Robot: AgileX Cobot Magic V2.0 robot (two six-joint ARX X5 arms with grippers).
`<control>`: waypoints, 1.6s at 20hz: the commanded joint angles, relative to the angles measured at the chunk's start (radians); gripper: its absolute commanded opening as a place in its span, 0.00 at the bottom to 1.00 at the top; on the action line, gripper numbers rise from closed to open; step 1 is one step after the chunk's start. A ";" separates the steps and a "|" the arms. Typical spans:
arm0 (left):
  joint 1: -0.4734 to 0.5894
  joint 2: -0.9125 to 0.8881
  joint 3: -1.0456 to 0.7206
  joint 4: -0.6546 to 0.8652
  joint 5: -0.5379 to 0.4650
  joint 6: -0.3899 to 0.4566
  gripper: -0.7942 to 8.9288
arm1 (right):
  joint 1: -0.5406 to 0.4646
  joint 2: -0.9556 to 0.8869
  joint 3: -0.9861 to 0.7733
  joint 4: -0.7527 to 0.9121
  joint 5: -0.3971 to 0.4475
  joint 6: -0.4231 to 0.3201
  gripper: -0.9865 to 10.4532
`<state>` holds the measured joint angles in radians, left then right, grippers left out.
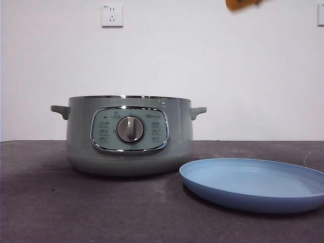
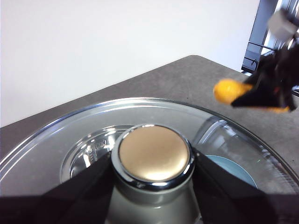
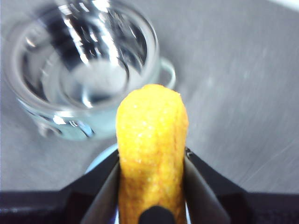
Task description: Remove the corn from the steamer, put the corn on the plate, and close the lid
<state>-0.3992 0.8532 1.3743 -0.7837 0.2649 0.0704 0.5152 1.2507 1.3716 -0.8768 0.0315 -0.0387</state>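
Yellow corn (image 3: pixel 150 154) sits pinched in the right hand (image 3: pixel 150 186), high above the bench (image 1: pixel 61 202) with the steamer (image 1: pixel 130 136) open below. The left hand (image 2: pixel 154 163) clamps the lid (image 2: pixel 154 154) by its knob. The risk: a release from this height, and the cob rolls off the shallow plate (image 1: pixel 253 185) (nearly hidden under it here). The front view catches only the cob's tip; the steamer's inside is a blur.

1. A plain white wall (image 1: pixel 212 61) fills the background behind the worktop.
2. A white square plastic wall socket (image 1: pixel 112 15) sits high on it; another white fitting (image 1: pixel 321 14) shows at the right edge.
3. The dark grey, matte, felt-like worktop (image 1: pixel 45 202) is evenly lit.
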 commanded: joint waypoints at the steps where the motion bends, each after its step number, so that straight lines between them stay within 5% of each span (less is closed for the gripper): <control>1: 0.002 -0.009 0.016 0.050 0.006 0.010 0.08 | -0.014 -0.015 -0.177 0.111 -0.037 0.033 0.08; 11: 0.002 0.022 0.016 0.050 0.005 0.010 0.07 | -0.031 0.036 -0.690 0.640 -0.085 0.076 0.08; 24: 0.002 0.030 0.016 0.049 0.005 0.010 0.08 | -0.030 0.299 -0.727 0.844 -0.113 0.087 0.08; 26: 0.002 0.032 0.016 0.050 0.005 0.010 0.07 | -0.030 0.308 -0.727 0.830 -0.112 0.093 0.19; 29: 0.002 0.038 0.016 0.050 0.005 0.009 0.07 | -0.030 0.308 -0.727 0.806 -0.111 0.095 0.53; 32: 0.002 0.055 0.016 0.058 0.006 0.010 0.07 | -0.030 0.304 -0.727 0.803 -0.111 0.095 0.56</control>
<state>-0.3992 0.9157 1.3743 -0.7792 0.2653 0.0708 0.4854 1.5360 0.6609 -0.0402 -0.0799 0.0414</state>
